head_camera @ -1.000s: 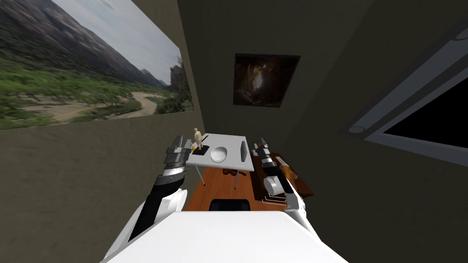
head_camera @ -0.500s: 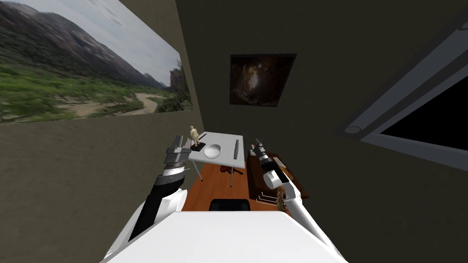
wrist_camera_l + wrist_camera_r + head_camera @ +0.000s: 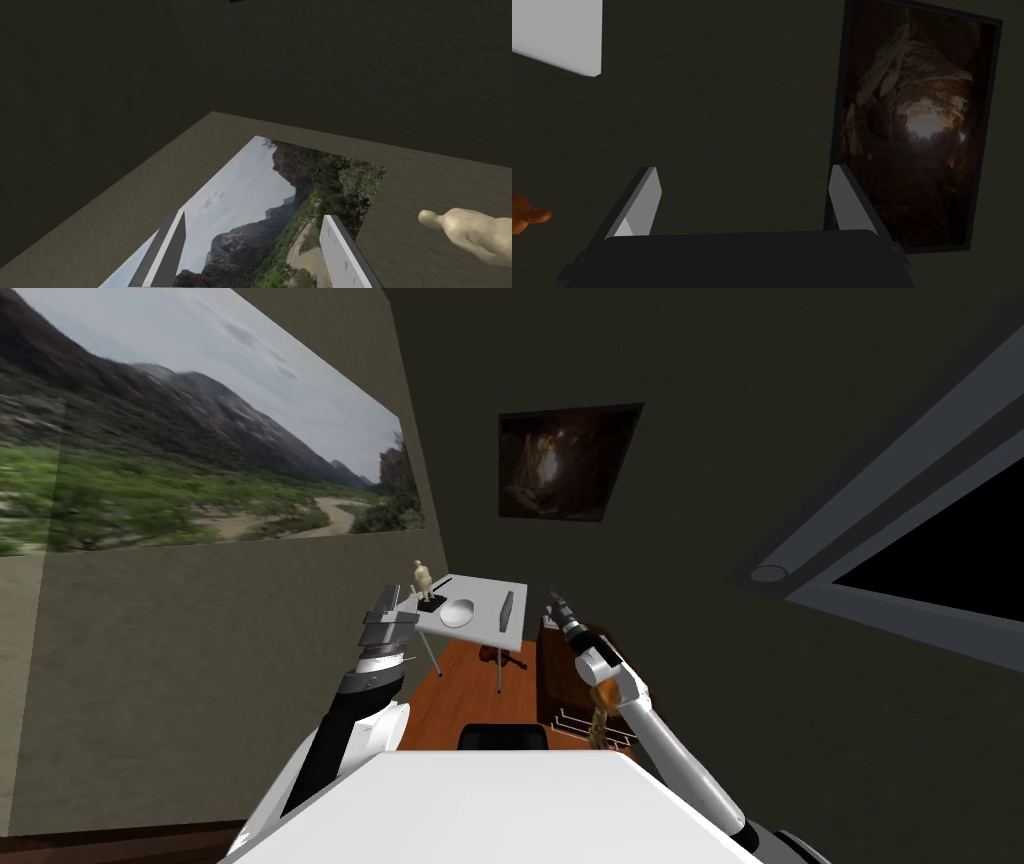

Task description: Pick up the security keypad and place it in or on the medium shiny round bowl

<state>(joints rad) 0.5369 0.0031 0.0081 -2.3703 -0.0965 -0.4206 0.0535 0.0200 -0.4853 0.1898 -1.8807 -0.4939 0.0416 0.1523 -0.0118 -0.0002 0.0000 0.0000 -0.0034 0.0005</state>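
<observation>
a small white square-topped surface (image 3: 482, 593) on thin legs stands on an orange-brown wooden floor (image 3: 450, 703), close to the corner of two dark olive walls. the security keypad, a thin grey rectangular panel (image 3: 506, 610), stands upright on its edge on the surface, on the side nearer the right arm. no end effector touches it. a white round shallow bowl (image 3: 457, 613) sits near the middle of the surface, beside the keypad but apart from it, with nothing in it that can be made out. past the bowl, at the corner nearer the left arm, a small beige human figurine (image 3: 424, 579) stands upright on a flat black square base (image 3: 432, 604).

the left end effector (image 3: 395, 598) is held up just beside the surface's left edge, near the figurine. in the left wrist view its two light grey fingers (image 3: 169, 250) are spread wide with nothing between them, and the figurine lies off beyond one finger.

the right end effector (image 3: 553, 600) hangs off the surface's right edge, above a dark brown cabinet (image 3: 560, 673), near the keypad but clear of it. in the right wrist view its fingers (image 3: 848, 202) are also spread apart and hold nothing.

under the surface a small reddish-brown violin-shaped object (image 3: 503, 657) lies on the floor.
</observation>
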